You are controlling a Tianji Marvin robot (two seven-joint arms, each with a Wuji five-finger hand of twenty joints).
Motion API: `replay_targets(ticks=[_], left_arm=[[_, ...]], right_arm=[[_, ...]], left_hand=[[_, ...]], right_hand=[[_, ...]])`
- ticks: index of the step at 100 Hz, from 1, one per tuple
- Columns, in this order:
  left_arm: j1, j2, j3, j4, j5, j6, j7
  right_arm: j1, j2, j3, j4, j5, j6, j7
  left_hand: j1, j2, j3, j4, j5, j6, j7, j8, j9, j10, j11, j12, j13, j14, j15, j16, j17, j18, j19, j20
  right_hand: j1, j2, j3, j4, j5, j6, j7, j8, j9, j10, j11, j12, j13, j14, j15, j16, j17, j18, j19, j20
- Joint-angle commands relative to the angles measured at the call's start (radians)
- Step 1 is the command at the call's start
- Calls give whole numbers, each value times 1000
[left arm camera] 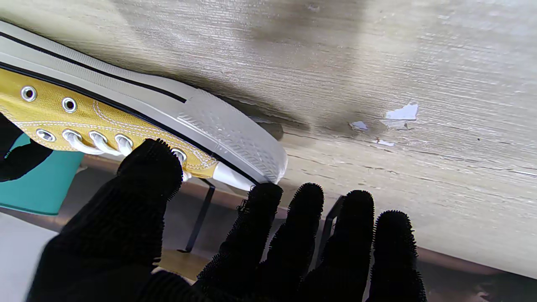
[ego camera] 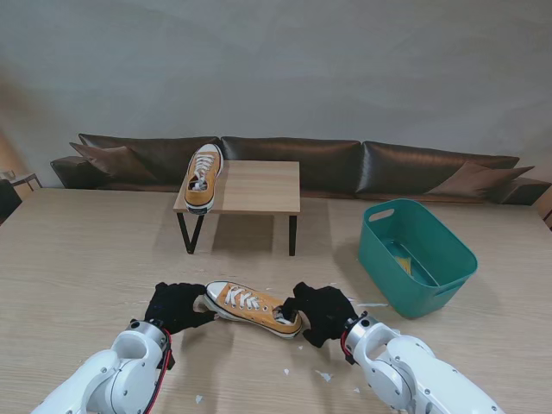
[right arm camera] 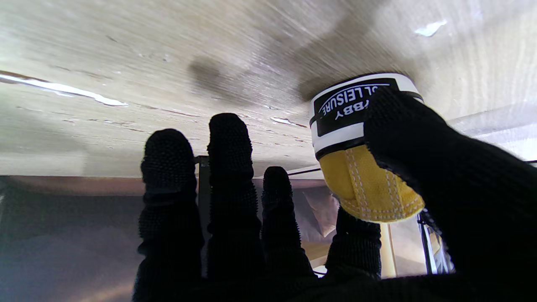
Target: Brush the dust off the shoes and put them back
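- From the stand: the near shoe (ego camera: 252, 308) lies on the desk (ego camera: 78, 259), left hand (ego camera: 175, 305) at its toe, right hand (ego camera: 321, 313) at its heel; the other shoe (ego camera: 203, 178) waits on the small table (ego camera: 259, 185).
- Left wrist: thumb (left arm camera: 147, 176) near the toe, fingers (left arm camera: 260, 218) spread beside the toe cap, not clamped.
- Right wrist: thumb beside the heel (right arm camera: 361, 138), not yet gripping, other fingers extended.

Pale grey wall (ego camera: 285, 60) fills the far side, plain and evenly lit. Dark brown leather sofa (ego camera: 345, 166) runs along its base, with loose cushions (ego camera: 112, 160) at both ends. Light wood-grain surface (ego camera: 78, 259) spreads wide toward me, soft shadows on it. Small wooden side table (ego camera: 259, 185) with black metal legs stands on the surface in front of the sofa. Dark chair edge (ego camera: 7, 197) at far left.
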Motion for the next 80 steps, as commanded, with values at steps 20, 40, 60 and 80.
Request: replay_targets(ticks=[20, 40, 60, 80], left_arm=[[0, -4, 6, 1, -7, 7, -23], [0, -4, 5, 2, -6, 7, -19], [1, -5, 5, 3, -6, 7, -13], [4, -6, 6, 2, -6, 10, -10]], right_arm=[[41, -11, -48, 42, 22, 22, 16], [53, -17, -78, 91, 67, -15, 1], [65, -20, -120, 146, 47, -54, -99], [87, -31, -169, 210, 31, -69, -236]], left_hand=[[23, 35, -13, 35, 16, -33, 10, 8, 9, 16, -1, 7, 22, 16, 26, 13, -18, 12, 12, 15], [23, 35, -12, 35, 15, -32, 9, 8, 11, 18, -1, 8, 24, 15, 32, 17, -18, 12, 13, 16], [23, 36, -9, 35, 18, -32, 10, 9, 10, 19, -1, 8, 23, 18, 33, 17, -19, 14, 14, 15], [23, 35, -10, 35, 19, -31, 11, 9, 10, 18, -2, 8, 22, 18, 33, 17, -20, 13, 13, 15]], right_hand=[[13, -43, 24, 22, 30, 49, 83, 18, 130, -9, 17, -3, 96, -29, 40, 15, -217, -4, 43, 5], [1, -144, 30, 1, 133, 138, 291, 116, 492, -103, 117, 90, 344, -130, 277, 79, -50, -27, 171, 6], [10, -243, 46, -149, 309, 204, 519, 143, 630, -145, 200, 195, 454, -165, 365, 78, 53, -41, 253, -7], [4, -201, 45, -167, 479, 217, 644, 194, 787, -158, 272, 283, 509, -167, 491, 131, 138, -24, 315, -2]])
